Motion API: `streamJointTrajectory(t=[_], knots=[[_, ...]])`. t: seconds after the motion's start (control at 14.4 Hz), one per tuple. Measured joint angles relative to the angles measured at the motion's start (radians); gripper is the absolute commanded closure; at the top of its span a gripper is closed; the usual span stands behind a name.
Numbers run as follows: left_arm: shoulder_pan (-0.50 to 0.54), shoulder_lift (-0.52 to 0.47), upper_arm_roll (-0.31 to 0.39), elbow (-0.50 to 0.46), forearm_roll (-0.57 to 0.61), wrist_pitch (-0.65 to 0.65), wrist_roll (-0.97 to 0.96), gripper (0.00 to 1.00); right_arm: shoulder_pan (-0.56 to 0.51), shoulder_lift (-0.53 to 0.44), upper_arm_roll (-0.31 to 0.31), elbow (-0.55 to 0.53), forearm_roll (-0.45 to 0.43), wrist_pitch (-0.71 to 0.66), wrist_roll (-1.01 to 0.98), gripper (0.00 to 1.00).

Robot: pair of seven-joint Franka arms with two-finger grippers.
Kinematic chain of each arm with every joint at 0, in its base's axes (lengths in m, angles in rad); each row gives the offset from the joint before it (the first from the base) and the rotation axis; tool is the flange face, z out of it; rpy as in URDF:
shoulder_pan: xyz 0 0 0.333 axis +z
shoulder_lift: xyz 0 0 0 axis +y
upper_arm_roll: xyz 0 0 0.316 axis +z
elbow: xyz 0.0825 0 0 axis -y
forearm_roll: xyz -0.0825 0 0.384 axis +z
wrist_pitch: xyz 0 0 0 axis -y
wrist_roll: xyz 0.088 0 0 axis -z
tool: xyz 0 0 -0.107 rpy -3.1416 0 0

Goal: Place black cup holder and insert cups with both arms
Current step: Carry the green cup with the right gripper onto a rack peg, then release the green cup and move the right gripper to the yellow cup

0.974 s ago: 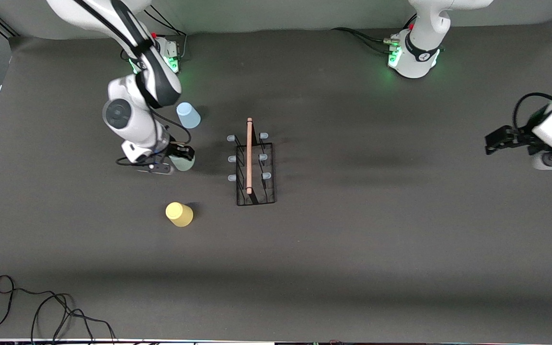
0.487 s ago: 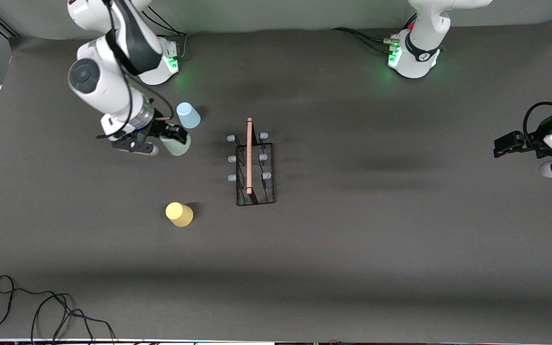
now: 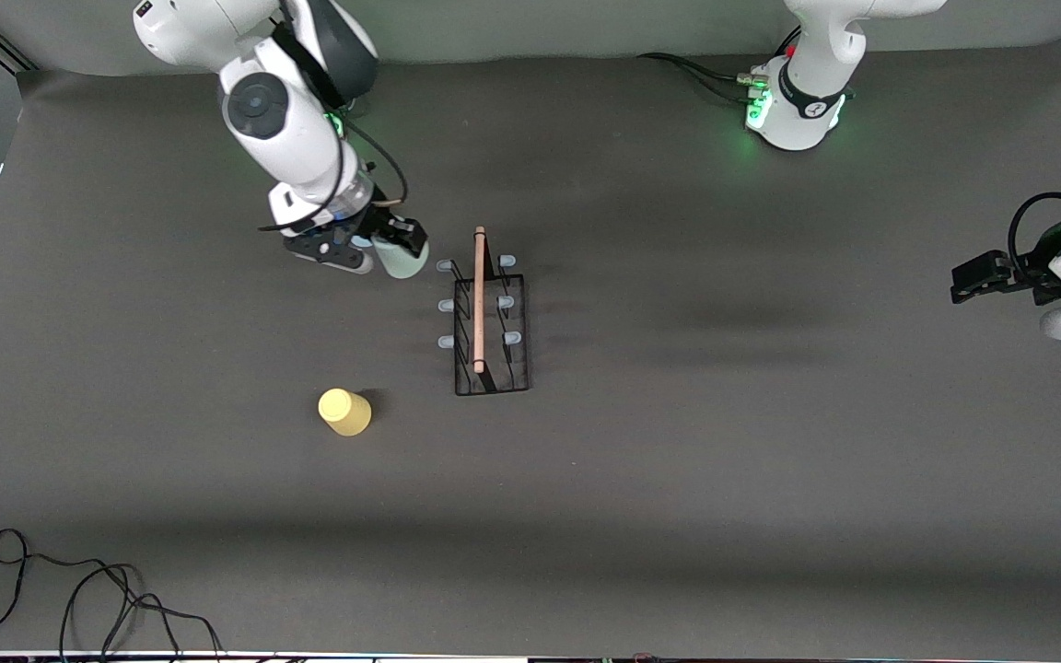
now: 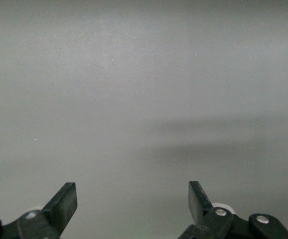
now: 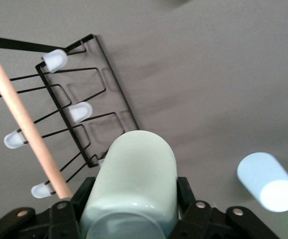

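Black wire cup holder (image 3: 490, 324) stands upright mid-table; pale green cup (image 3: 402, 261) aloft beside its pegs; yellow cup (image 3: 344, 412) inverted nearby; blue cup (image 5: 268, 181) inverted too.

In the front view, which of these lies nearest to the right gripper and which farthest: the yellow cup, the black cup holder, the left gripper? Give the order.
From the right gripper, shut on the pale green cup:
1. Black cup holder, just beside it, mid-table.
2. Yellow cup, nearer the front camera.
3. Left gripper, open, waiting at the left arm's end.
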Motion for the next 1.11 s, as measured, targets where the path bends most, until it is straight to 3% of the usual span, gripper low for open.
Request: streamJointTrajectory(t=[0.56, 0.63, 0.7, 1.11], knots=[[0.005, -0.001, 0.001, 0.010, 0.000, -0.009, 0.001, 0.00, 0.072, 0.174, 0.001, 0.045, 0.002, 0.128, 0.087, 1.00], [0.005, -0.001, 0.001, 0.012, 0.000, -0.015, 0.001, 0.00, 0.079, 0.189, 0.001, 0.045, 0.002, 0.137, 0.091, 0.42], [0.005, -0.001, 0.000, 0.015, 0.000, -0.019, 0.000, 0.00, 0.082, 0.200, 0.001, 0.046, 0.002, 0.141, 0.092, 0.03], [0.004, -0.002, 0.000, 0.020, 0.000, -0.026, 0.000, 0.00, 0.082, 0.214, -0.007, 0.084, 0.002, 0.106, 0.092, 0.00]])
